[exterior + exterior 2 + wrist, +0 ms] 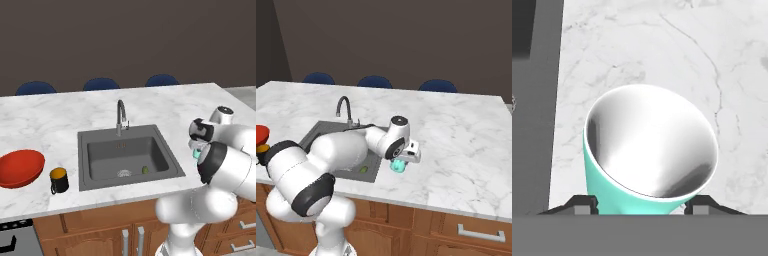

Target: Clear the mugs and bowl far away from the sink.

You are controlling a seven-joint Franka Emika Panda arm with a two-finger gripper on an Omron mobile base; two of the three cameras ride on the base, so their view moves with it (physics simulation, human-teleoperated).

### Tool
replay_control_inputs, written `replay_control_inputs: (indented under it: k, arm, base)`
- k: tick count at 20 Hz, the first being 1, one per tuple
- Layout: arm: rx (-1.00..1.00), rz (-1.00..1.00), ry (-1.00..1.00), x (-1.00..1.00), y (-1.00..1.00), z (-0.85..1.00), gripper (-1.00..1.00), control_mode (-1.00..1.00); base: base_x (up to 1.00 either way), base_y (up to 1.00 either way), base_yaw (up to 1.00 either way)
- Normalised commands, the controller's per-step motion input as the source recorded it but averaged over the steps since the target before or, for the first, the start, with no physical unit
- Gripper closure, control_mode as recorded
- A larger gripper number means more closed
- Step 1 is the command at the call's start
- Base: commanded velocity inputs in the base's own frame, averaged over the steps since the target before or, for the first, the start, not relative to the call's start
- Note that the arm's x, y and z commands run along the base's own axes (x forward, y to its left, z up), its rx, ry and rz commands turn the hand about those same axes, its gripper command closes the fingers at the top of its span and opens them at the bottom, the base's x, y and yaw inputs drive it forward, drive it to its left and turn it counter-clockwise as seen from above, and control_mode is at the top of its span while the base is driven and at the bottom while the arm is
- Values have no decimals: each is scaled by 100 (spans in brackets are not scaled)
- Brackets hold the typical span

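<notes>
The teal mug (pixel 647 145), silvery inside, is held tilted in my gripper over the marble counter just right of the sink (pixel 100 155). My gripper (pixel 643 206) reaches down over it, a fingertip (pixel 586 204) pressed to each side of its body. From the base views the teal mug (pixel 398 166) (pixel 198 154) peeks out below the hand (pixel 406 152). The red bowl (pixel 20 167) and the black mug (pixel 59 180) with the orange inside sit left of the sink, the mug close to its left rim. At the left edge of the right base view, the bowl (pixel 260 134) and black mug (pixel 261 149) are partly cut off.
A curved metal faucet (pixel 120 115) rises behind the basin, and a small green object (pixel 145 170) lies on the basin floor. Blue chair backs (pixel 101 83) line the counter's far side. Bare marble (pixel 466 145) stretches to the right of the teal mug.
</notes>
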Motion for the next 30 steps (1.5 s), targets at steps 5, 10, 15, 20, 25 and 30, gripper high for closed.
replay_control_inputs:
  k: [5,10,15,20,25,30]
  arm:
    - [0,0,-15,-60,22,79,100,-100]
    - [0,0,-35,-59,34,83,100,-100]
    - [0,0,-71,-64,6,47,100,-100]
    - [0,-1,-47,-34,0,23,100,-100]
    - [0,0,0,-2,0,0,100,-100]
    - [0,-2,-1,-4,0,3,100,100]
  base:
    - [0,0,0]
    - [0,0,0]
    - [0,0,0]
    - [0,0,0]
    - [0,0,0]
    - [-30,0,-39]
